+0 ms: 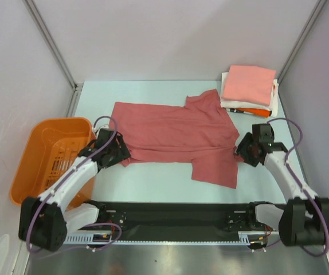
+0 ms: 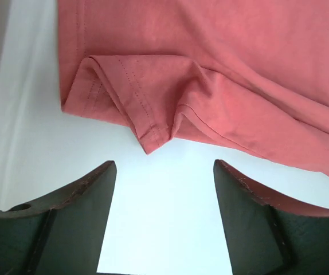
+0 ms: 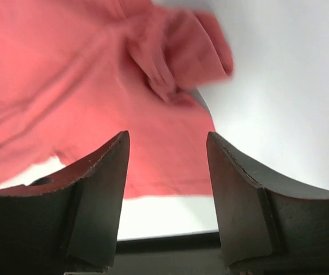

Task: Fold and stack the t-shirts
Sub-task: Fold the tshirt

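A dusty-red t-shirt [image 1: 176, 134] lies spread sideways across the middle of the table, one sleeve hanging toward the near edge. My left gripper [image 1: 122, 154] is open and empty at the shirt's left near corner. In the left wrist view the folded-over hem corner [image 2: 147, 129] lies just ahead of the open left gripper [image 2: 164, 169], not touching it. My right gripper [image 1: 239, 151] is open at the shirt's right edge. In the right wrist view the right gripper [image 3: 167, 140] hovers over the red cloth [image 3: 84, 74]. Folded salmon-pink [image 1: 247, 84], white [image 1: 274, 98] and orange [image 1: 251, 112] tees are stacked at the back right.
An orange plastic basket [image 1: 50, 157] stands at the left, beside the left arm. Grey walls enclose the table on three sides. A black strip [image 1: 176, 212] runs along the near edge between the arm bases.
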